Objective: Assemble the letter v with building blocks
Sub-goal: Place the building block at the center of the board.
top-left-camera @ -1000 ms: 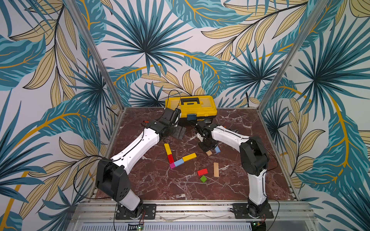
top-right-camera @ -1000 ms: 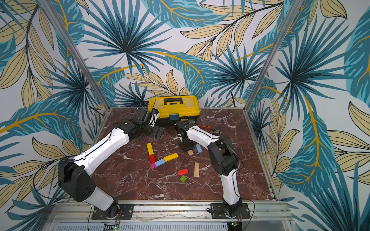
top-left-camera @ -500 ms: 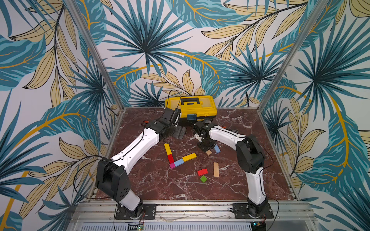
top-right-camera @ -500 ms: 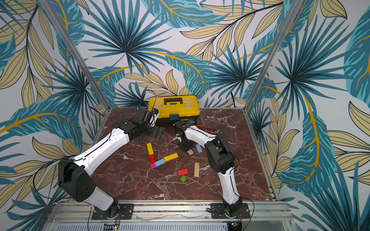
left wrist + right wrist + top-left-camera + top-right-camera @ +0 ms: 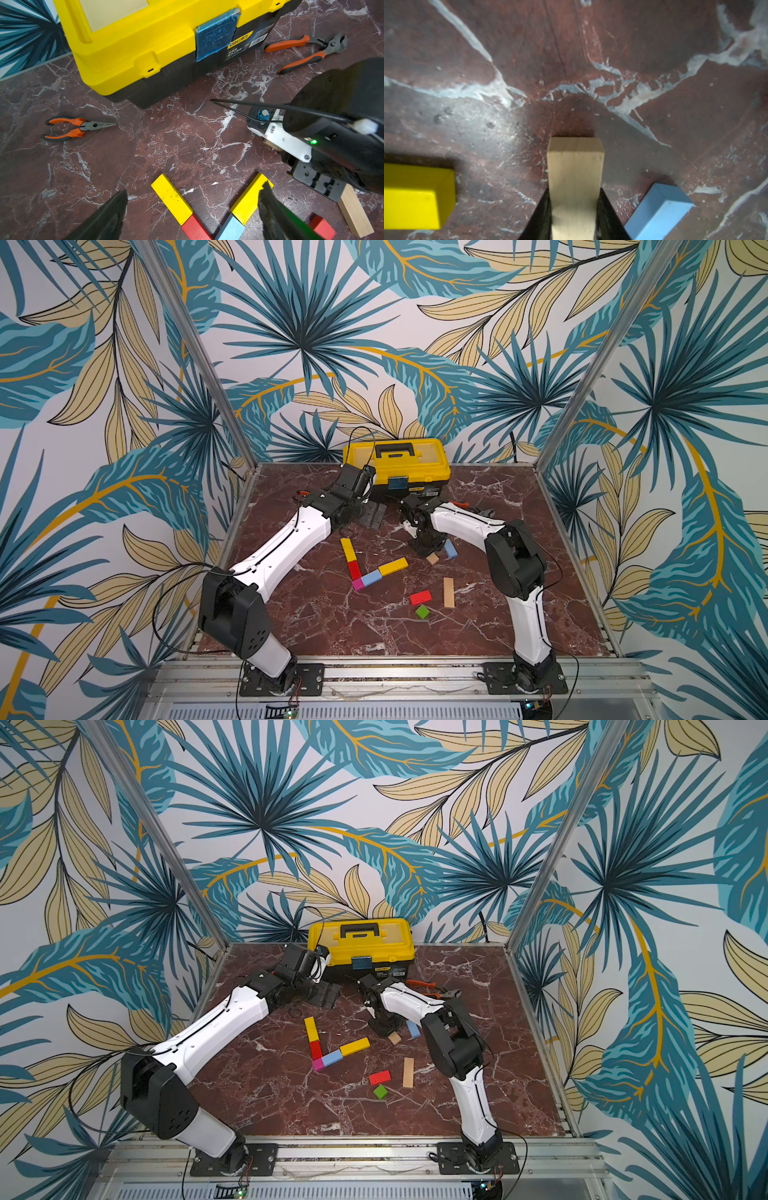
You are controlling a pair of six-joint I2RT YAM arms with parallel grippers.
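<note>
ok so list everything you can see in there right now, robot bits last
yellow bars: 2, yellow, far ends of both v arms
red blocks: 2, red, one in the v, one loose nearer the front
light-blue blocks: 2, light blue, one in the v, one loose right of it
magenta cube: 1, magenta, v's corner
green cube: 1, green, loose, front
tan bars: 2, tan, one loose, one held
toolbox: 1, yellow and black, back
pliers: 2, orange handles, one left of the toolbox, one right of it
table: 1, maroon marble, under everything
left gripper: 1, black, open, behind the v
right gripper: 1, black, shut on a tan bar
</note>
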